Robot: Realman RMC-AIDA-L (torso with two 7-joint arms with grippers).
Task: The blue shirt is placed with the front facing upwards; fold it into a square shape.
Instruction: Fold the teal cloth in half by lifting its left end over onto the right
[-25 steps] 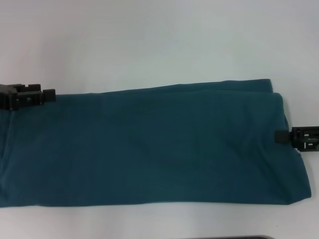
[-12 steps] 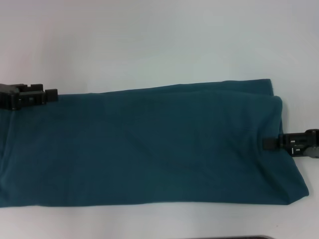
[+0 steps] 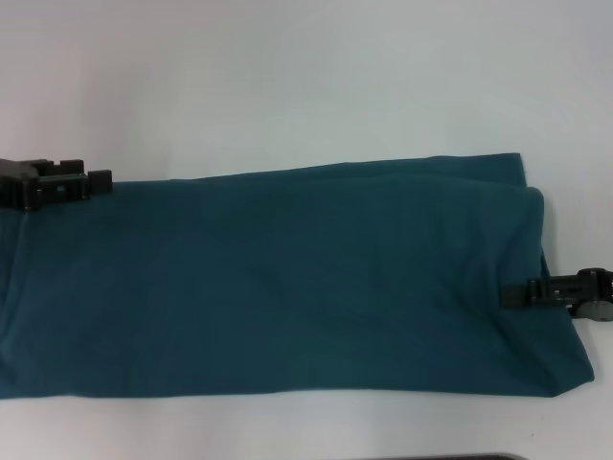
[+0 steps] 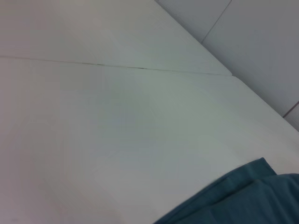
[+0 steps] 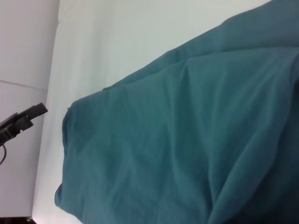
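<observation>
A plain white worktop (image 3: 306, 77) carries a single blue shirt (image 3: 287, 278), folded into a long band with its plain side up, lying flat across the near half; a thin seam crosses the worktop.

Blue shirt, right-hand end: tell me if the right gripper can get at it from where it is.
Probably yes. The right gripper already sits over the right-hand end of the blue shirt, and nothing else lies between them on the white table.
</observation>
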